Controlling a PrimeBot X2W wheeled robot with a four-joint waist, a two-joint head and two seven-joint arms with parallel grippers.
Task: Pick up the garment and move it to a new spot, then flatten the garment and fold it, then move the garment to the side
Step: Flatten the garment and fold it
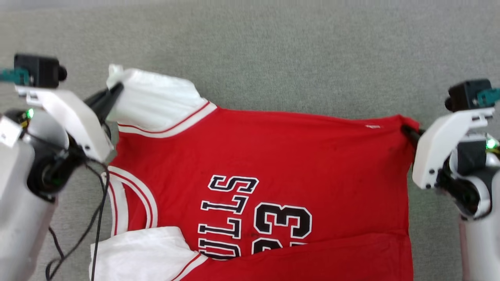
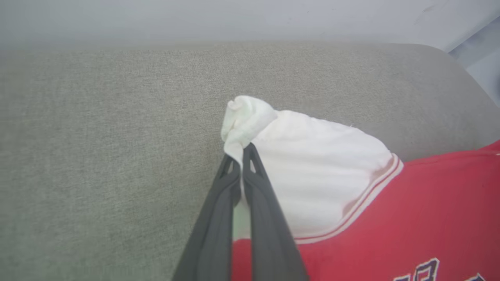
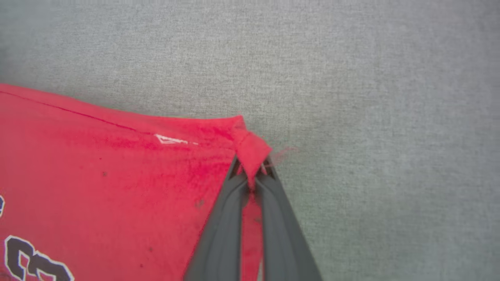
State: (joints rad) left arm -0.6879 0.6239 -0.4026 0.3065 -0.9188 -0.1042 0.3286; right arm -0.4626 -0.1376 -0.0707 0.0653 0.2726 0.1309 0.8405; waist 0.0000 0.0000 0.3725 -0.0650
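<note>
Nearest the head camera, a red flap [image 1: 351,253] of the garment [image 1: 297,156] lies doubled over the lower edge of the black numerals [image 1: 281,222], with one white sleeve [image 1: 140,253] beside it. The jersey is spread sideways on the grey fabric-covered tabletop [image 1: 273,47], collar towards the robot's left and hem towards its right.

At the far edge both arms have hold of it. The left pincer [image 2: 241,150] is clamped shut on a bunched tip of the far white sleeve [image 2: 312,164]. The right pincer [image 3: 252,171] is closed on a small red nub at the far hem corner [image 3: 250,146].

Both holds look thin, and that is the main risk. Only a twist of cloth sits between each pair of tips, so a quick lift or an outward tug could pull a corner free, likeliest on the right. A sleeve tip also gives little command of the body. If the arms rise unevenly, the garment would probably sag and wrinkle. The doubled flap may be carried along unflattened. A black cable [image 1: 97,218] hangs from the left arm near the collar and could drag on it.
</note>
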